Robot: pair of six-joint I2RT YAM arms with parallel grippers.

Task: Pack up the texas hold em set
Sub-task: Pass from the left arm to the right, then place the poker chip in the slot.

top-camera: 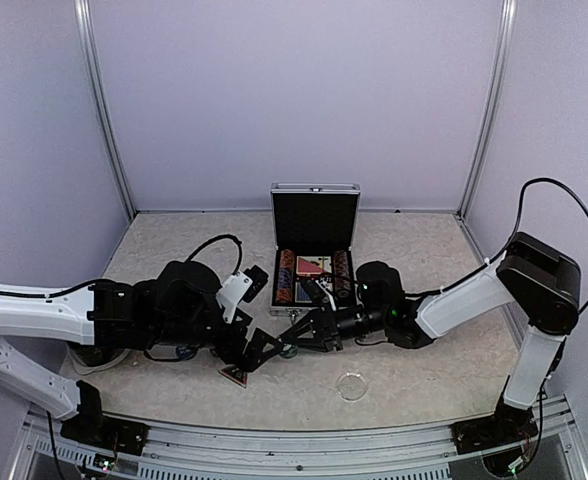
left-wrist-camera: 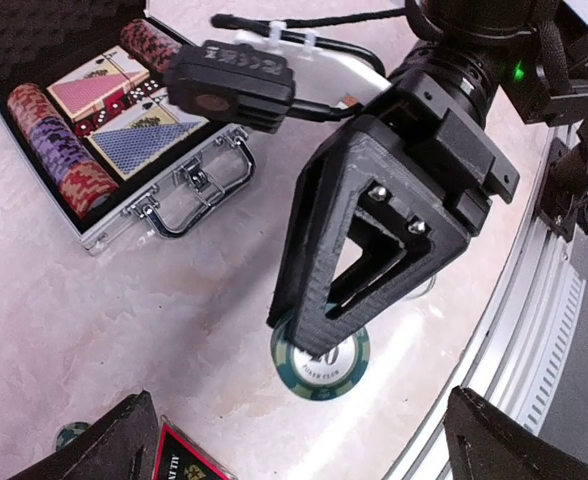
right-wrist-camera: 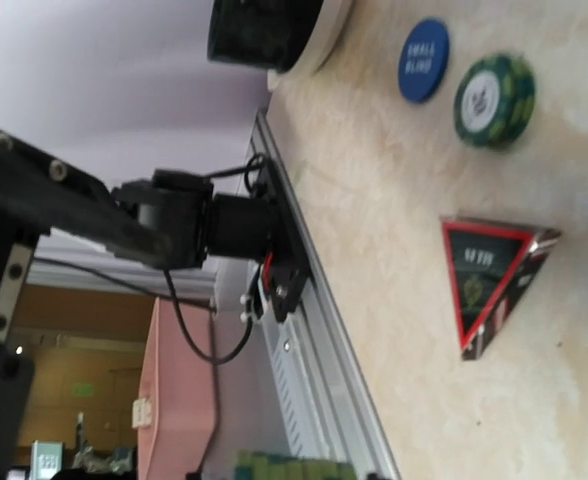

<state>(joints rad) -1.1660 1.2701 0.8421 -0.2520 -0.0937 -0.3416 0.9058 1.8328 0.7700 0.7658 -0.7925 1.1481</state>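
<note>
The silver case stands open behind the arms. The left wrist view shows its front rim, its chip rows and two card decks. A green chip is held up off the table in front of it. My right gripper has its jaws closed, tips on the chip's upper left edge, holding it. My left gripper is open wide, close by. The dark triangle marker lies beside it. A blue button and a second green chip lie farther left.
A dark cup on a clear plate stands at the left under the left arm. A small clear round disc lies near the front edge. The metal front rail runs close by. Both arms cross low in front of the case.
</note>
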